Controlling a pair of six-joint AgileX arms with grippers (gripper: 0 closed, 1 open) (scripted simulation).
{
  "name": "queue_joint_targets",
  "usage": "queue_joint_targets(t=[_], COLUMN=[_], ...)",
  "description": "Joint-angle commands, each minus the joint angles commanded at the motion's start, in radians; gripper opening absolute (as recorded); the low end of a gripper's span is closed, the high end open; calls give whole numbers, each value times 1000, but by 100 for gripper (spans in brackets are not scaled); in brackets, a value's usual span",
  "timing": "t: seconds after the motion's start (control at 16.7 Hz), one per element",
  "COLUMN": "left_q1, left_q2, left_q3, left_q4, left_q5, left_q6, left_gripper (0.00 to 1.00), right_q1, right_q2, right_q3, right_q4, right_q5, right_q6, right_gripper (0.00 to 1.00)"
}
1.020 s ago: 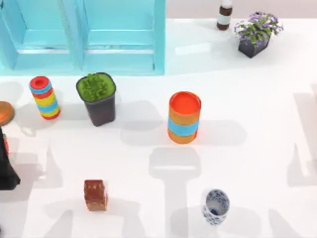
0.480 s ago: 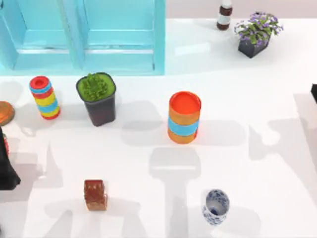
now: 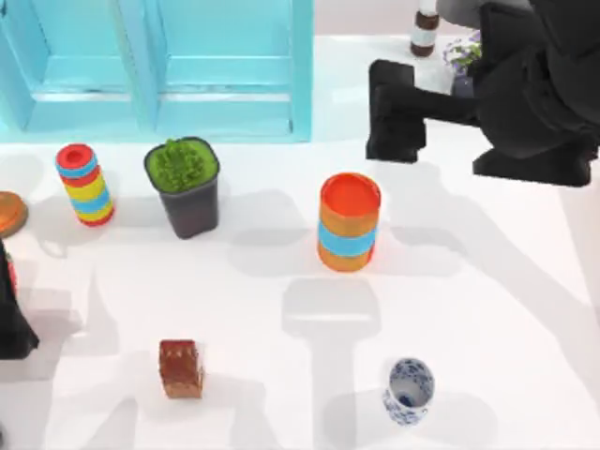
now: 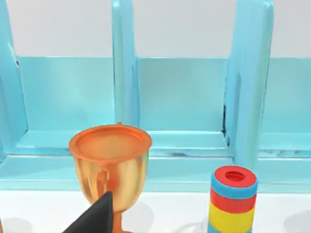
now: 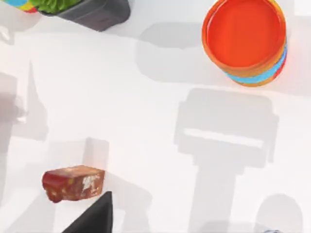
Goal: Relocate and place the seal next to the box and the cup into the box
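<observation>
Approach step. Our right gripper (image 3: 394, 117) hangs high, jaw state indeterminate; the seal (image 3: 181, 367) and cup (image 3: 409, 390) stand well below-forward of it. Next: descend over one. Left gripper (image 3: 14, 323) parked; the box (image 3: 159, 66) lies farthest.

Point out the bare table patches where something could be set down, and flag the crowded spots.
Bare: between the seal and the cup; right of the orange cylinder. Crowded: the striped stack and plant pot before the box; the right end effector hangs over the far right.
</observation>
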Motion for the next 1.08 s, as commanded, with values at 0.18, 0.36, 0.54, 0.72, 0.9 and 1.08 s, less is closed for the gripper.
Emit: queue_joint_targets(t=[0.18, 0.36, 0.54, 0.72, 0.9, 1.08], left_q1=[0, 0, 0, 0, 0, 0], left_q2=[0, 0, 0, 0, 0, 0], left_q3=[0, 0, 0, 0, 0, 0], left_q4=[0, 0, 0, 0, 0, 0], left_q5=[0, 0, 0, 0, 0, 0], left_q6=[0, 0, 0, 0, 0, 0], left_gripper=[100, 100, 100, 100, 100, 100], right_q1=[114, 215, 300, 364, 407, 428], right_q2=[310, 596, 842, 1036, 1168, 1232], right_q3=[310, 614, 896, 1136, 1312, 1403], right_q4=[-195, -369, -514, -624, -695, -729], right_q5=[8, 22, 41, 63, 83, 95], right_q6=[121, 234, 333, 412, 468, 496], right_gripper=[100, 100, 100, 100, 100, 100])
